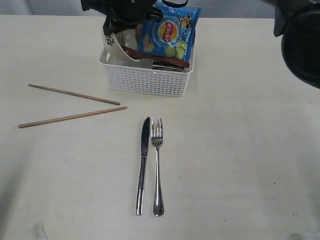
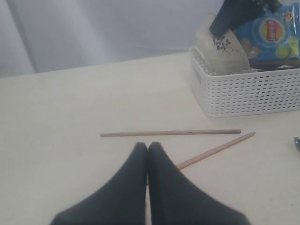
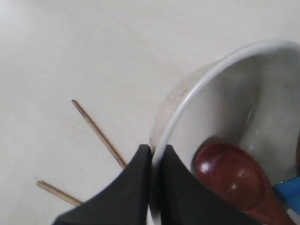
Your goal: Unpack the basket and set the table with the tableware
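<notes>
The right claw (image 3: pixel 155 151) is clamped on the rim of the pale bowl (image 3: pixel 225 89), one finger outside the wall and one inside, with the thin rim pinched between them. Just beside the inner finger, inside the bowl, lies the rounded head of the red-brown wooden spoon (image 3: pixel 228 177). The bowl is tilted, its flower-printed side turned outward, at the end of the white lattice basket (image 1: pixel 147 81) that sits under this claw; whether its base rests on the basket floor cannot be told. Past the bowl from the claw, a blue chips bag (image 1: pixel 170 31) stands in the basket and rises above its rim

The left claw (image 2: pixel 147 147) is closed on nothing, its tips pressed together over the pale bench (image 1: pixel 240 165). Just ahead of those tips lie the two wooden chopsticks (image 2: pixel 171 133): one runs crossways to the claw, the other slants away from it with its near end hidden behind a finger. They do not touch, and come closest at the ends nearer the basket, which stands farther ahead and off to one side of this claw

The steel knife (image 1: pixel 144 165) and fork (image 1: pixel 157 165) lie close alongside each other on the bench, well apart from both claws, blade tip and tines pointing toward the basket
</notes>
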You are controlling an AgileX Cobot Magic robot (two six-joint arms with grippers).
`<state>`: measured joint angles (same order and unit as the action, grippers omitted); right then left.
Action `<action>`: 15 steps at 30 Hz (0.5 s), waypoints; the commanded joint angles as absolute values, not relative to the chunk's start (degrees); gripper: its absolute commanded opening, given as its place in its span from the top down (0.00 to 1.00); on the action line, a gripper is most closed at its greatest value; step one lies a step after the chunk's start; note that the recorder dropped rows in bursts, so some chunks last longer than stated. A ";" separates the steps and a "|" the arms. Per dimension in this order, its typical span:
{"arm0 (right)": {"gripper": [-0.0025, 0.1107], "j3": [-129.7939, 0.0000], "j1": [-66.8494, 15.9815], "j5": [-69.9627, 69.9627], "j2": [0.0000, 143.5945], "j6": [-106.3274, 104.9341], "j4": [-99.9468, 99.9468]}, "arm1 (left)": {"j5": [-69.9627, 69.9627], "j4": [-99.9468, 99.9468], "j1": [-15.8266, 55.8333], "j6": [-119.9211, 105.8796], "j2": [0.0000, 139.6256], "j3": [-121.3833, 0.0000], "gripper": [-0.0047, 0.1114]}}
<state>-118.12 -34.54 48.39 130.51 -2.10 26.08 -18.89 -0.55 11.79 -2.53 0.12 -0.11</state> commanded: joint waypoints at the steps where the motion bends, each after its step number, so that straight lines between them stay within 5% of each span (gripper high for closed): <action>1: 0.98 -118.53 -34.25 47.03 130.17 -3.03 28.72 | -18.43 -0.43 12.16 -2.55 0.00 0.00 0.96; 15: 0.98 -118.53 -34.38 47.50 131.06 -5.96 36.36 | -18.43 -0.43 12.16 -2.55 0.00 0.00 0.96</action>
